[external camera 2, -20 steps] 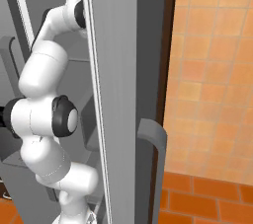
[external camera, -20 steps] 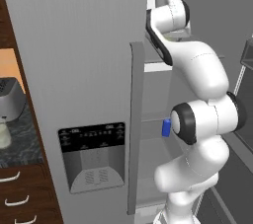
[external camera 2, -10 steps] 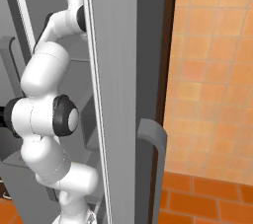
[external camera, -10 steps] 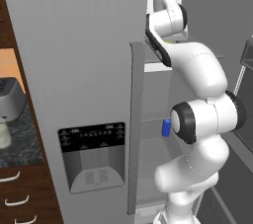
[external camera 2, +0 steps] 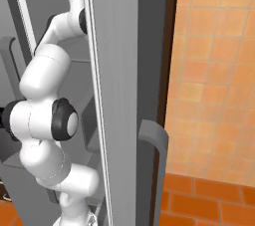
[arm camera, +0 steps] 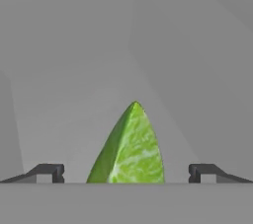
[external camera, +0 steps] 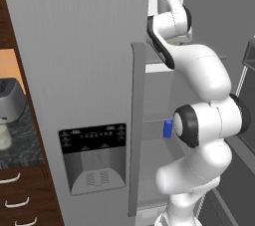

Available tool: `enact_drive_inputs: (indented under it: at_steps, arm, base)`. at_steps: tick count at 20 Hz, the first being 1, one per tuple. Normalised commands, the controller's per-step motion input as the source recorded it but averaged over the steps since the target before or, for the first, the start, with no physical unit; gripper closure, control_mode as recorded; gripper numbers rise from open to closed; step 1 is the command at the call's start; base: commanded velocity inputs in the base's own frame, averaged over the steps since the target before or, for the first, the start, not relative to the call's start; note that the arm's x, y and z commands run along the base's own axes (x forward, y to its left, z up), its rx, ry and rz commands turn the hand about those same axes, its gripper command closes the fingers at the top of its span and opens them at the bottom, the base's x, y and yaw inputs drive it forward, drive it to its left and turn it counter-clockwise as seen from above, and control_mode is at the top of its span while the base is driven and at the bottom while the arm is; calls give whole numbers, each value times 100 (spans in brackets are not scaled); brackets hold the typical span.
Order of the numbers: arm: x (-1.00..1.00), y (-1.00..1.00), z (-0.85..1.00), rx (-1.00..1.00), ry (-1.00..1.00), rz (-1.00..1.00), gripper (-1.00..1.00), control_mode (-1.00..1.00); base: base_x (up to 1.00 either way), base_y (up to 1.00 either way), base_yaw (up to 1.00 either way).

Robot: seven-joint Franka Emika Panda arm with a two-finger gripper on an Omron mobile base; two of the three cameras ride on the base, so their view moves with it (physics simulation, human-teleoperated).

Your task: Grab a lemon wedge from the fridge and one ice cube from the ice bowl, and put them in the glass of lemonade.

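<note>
- Arm and fridge: the white arm reaches up into the open fridge; the nearer door, with its dark dispenser panel and long handle, stands beside it.
- Gripper: in the hand view the gripper is spread wide, one dark fingertip at each side, and it holds nothing.
- Lemon wedge: the yellow-green lemon wedge sits between the two fingertips on a grey fridge surface, pointed tip away from the camera, clear of both tips.
- Step in hand: judged from this pose, the wedge is about to be picked up; nothing has yet gone into the glass.
- Doing it well: the wedge appears roughly centred in the gap, so a straight advance along the hand's axis seems enough before closing. The fingers should probably meet the broad lower part, not the narrow tip, which could slip out.
- Caution: the sloping faces may let the wedge squeeze forward as the fingers close; a deep, gentle closure would likely guard against that.
- Nearby items: a small blue can stands on a lower shelf beside the arm's elbow, and a silver toaster sits on the counter to the left.
</note>
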Motion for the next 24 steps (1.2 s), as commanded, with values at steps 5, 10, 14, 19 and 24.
enact_drive_inputs:
  at_steps: [5, 10, 14, 19, 24]
  arm:
    - [-2, -5, -1, 1, 0, -4, 100, -100]
    - [0, 0, -2, 0, 2, -2, 100, -100]
    - [-44, -9, 0, 3, -1, 0, 100, -100]
    - [-91, -24, 0, 6, -10, 0, 100, -100]
    - [-100, -7, 0, 8, -5, 0, 100, -100]
  base:
    - [0, 0, 0]
    - [0, 0, 0]
    - [0, 0, 0]
    - [0, 0, 0]
    - [0, 0, 0]
